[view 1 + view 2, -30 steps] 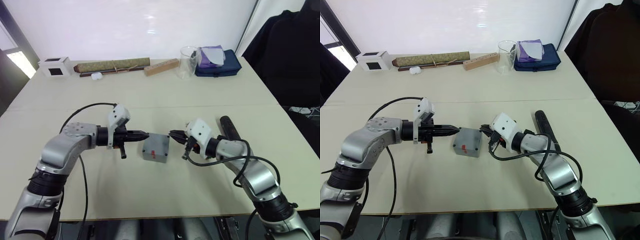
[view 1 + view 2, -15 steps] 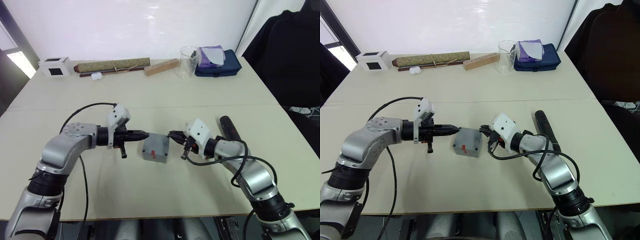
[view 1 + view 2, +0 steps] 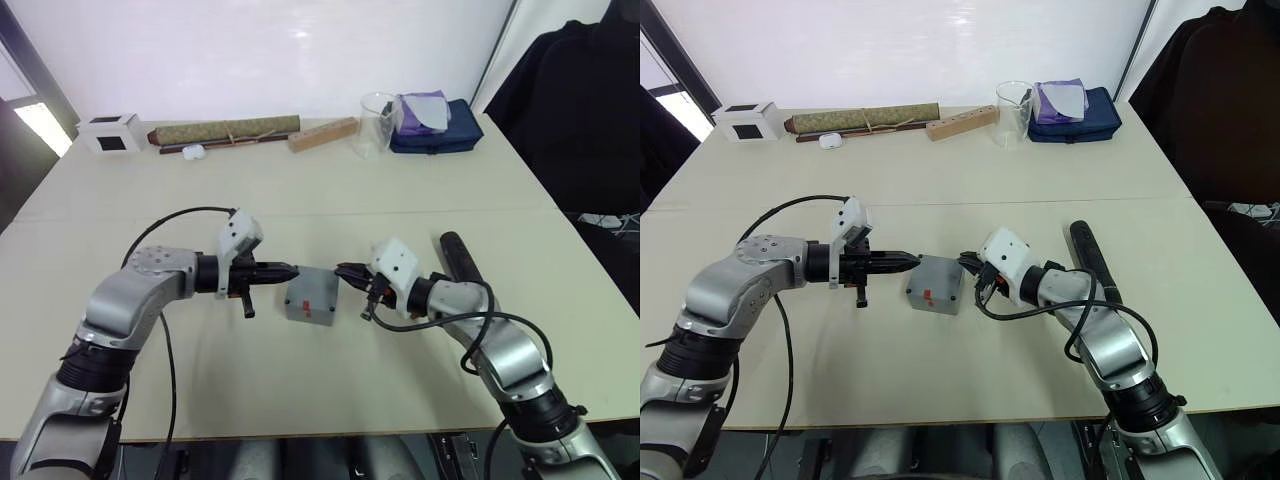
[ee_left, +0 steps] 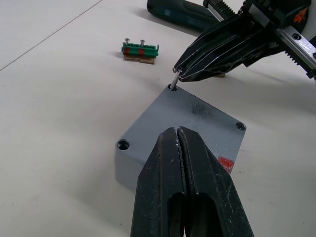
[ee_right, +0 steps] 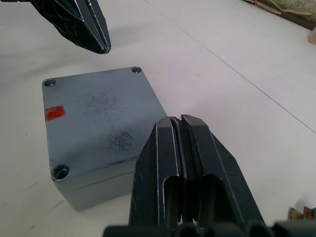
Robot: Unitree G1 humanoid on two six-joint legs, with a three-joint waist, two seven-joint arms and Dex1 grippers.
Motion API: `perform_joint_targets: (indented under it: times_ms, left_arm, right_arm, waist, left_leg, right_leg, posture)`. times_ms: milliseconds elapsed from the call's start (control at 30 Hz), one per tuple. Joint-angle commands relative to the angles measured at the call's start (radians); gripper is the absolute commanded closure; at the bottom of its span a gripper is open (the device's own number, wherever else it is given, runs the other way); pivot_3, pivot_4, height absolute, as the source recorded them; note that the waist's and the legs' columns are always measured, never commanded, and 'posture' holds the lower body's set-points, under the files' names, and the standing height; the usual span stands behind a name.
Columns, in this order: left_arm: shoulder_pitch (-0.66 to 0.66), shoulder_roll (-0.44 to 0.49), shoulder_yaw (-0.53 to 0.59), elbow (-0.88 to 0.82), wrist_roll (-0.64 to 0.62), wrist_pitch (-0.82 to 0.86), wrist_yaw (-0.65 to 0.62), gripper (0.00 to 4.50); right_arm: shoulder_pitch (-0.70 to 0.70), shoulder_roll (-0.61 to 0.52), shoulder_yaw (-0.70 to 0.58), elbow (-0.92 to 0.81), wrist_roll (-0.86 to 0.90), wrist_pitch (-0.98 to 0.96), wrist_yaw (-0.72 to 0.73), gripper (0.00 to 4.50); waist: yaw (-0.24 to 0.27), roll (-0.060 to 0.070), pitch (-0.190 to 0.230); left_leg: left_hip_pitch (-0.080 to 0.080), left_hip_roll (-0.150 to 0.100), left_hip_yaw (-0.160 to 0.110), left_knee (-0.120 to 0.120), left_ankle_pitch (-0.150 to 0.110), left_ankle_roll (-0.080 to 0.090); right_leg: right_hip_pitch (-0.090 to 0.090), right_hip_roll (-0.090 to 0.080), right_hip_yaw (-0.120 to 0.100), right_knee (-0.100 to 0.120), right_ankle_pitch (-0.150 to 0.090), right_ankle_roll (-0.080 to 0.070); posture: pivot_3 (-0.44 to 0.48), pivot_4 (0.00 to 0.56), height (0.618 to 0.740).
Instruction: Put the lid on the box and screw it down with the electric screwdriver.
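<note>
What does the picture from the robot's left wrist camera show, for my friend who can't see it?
The right gripper holds a small screw at a corner hole of the grey lid, which sits on the box. The left gripper, shut, points at the lid's near edge. Behind lie a green screw holder and the electric screwdriver.

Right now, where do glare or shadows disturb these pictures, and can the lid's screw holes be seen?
Left eye view: the back wall is washed out white by glare. Left wrist view: light is even, shadows soft; the lid has a dull sheen and its corner holes are plain. Right wrist view: the lid's top shows mottled reflection, but its holes are readable.
</note>
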Motion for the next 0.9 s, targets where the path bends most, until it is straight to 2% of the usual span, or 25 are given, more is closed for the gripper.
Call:
perform_joint_targets:
  times_ms: [33, 267, 333, 367, 433, 467, 600, 667, 733, 833, 900]
  left_arm:
    - [-0.010, 0.001, 0.005, -0.027, -0.001, -0.008, 0.004, 4.50]
    - [-0.001, -0.003, 0.004, -0.023, 0.007, -0.018, 0.002, 4.50]
    - [0.001, -0.004, 0.004, -0.023, 0.009, -0.019, 0.002, 4.50]
    - [0.001, -0.004, 0.005, -0.024, 0.009, -0.019, 0.002, 4.50]
    - [0.002, -0.004, 0.005, -0.024, 0.010, -0.019, 0.002, 4.50]
    - [0.002, -0.005, 0.005, -0.025, 0.010, -0.019, 0.003, 4.50]
    - [0.002, -0.007, 0.007, -0.027, 0.008, -0.019, 0.004, 4.50]
    - [0.000, -0.011, 0.013, -0.029, 0.002, -0.016, 0.006, 4.50]
    - [-0.014, -0.025, 0.033, -0.036, -0.024, 0.000, 0.015, 4.50]
    - [-0.061, -0.055, 0.074, -0.042, -0.080, 0.034, 0.032, 4.50]
    - [-0.080, -0.054, 0.076, -0.051, -0.096, 0.044, 0.026, 4.50]
  right_arm:
    - [-0.006, 0.007, 0.001, -0.007, -0.001, -0.015, 0.005, 4.45]
    - [-0.011, 0.011, 0.003, 0.010, -0.004, -0.019, 0.013, 4.45]
    - [-0.014, 0.007, 0.006, 0.008, -0.001, -0.011, 0.023, 3.80]
    - [-0.015, 0.006, 0.006, 0.006, 0.001, -0.008, 0.025, 3.69]
    - [-0.015, 0.006, 0.004, 0.003, 0.002, -0.004, 0.027, 2.84]
    - [-0.015, 0.006, 0.003, 0.002, 0.002, -0.003, 0.027, 2.24]
    - [-0.019, 0.005, -0.006, -0.011, 0.006, 0.010, 0.024, 0.75]
    - [-0.020, 0.006, -0.020, -0.025, 0.016, 0.026, 0.020, 0.16]
    - [-0.020, 0.013, -0.078, -0.072, 0.066, 0.093, 0.002, 0.16]
    - [-0.039, 0.032, -0.251, -0.168, 0.197, 0.270, -0.057, 0.16]
    - [-0.058, 0.001, -0.326, -0.202, 0.255, 0.362, -0.060, 0.16]
  waist:
    - [0.000, 0.000, 0.000]
    - [0.000, 0.000, 0.000]
    - [0.000, 0.000, 0.000]
    - [0.000, 0.000, 0.000]
    - [0.000, 0.000, 0.000]
    - [0.000, 0.000, 0.000]
    - [-0.001, 0.000, 0.000]
    - [-0.001, 0.000, 0.000]
    - [0.000, 0.000, 0.000]
    - [0.005, 0.000, 0.000]
    - [0.006, 0.000, 0.000]
  left_leg:
    - [0.000, 0.000, 0.000, 0.000, 0.000, 0.000]
    - [0.000, 0.000, 0.000, 0.000, 0.000, 0.000]
    - [0.000, 0.000, 0.000, 0.000, 0.000, 0.000]
    - [0.000, 0.000, 0.000, 0.000, 0.000, 0.000]
    - [0.000, 0.000, 0.000, 0.000, 0.000, 0.000]
    - [0.000, 0.000, 0.000, 0.000, 0.000, 0.000]
    - [0.000, 0.000, 0.000, 0.000, 0.000, 0.000]
    - [0.000, 0.000, 0.000, 0.000, 0.000, 0.000]
    - [0.000, 0.000, 0.000, 0.000, 0.000, 0.000]
    - [-0.001, 0.000, 0.000, 0.000, 0.000, 0.000]
    - [-0.001, 0.000, -0.001, 0.001, 0.000, 0.000]
  right_leg:
    - [0.000, 0.000, 0.000, 0.000, 0.000, 0.000]
    - [0.000, 0.000, 0.000, 0.000, 0.000, 0.000]
    - [0.000, 0.000, 0.000, 0.000, 0.000, 0.000]
    - [0.000, 0.000, 0.000, 0.000, 0.000, 0.000]
    - [0.000, 0.000, 0.000, 0.000, 0.000, 0.000]
    - [0.000, 0.000, 0.000, 0.000, 0.000, 0.000]
    - [0.000, 0.000, 0.000, 0.000, 0.000, 0.000]
    - [0.000, 0.000, 0.000, 0.000, 0.000, 0.000]
    - [0.000, 0.000, 0.000, 0.000, 0.000, 0.000]
    - [0.000, 0.000, 0.000, 0.000, 0.000, 0.000]
    - [0.000, -0.001, -0.001, 0.000, 0.000, 0.000]
  posture:
    - [0.000, 0.150, 0.740]
    - [0.000, 0.150, 0.740]
    - [0.000, 0.150, 0.740]
    - [0.000, 0.150, 0.740]
    - [0.000, 0.150, 0.740]
    - [0.000, 0.150, 0.740]
    - [0.000, 0.150, 0.740]
    - [0.000, 0.150, 0.740]
    - [0.000, 0.150, 0.740]
    - [0.000, 0.150, 0.740]
    - [0.000, 0.150, 0.740]
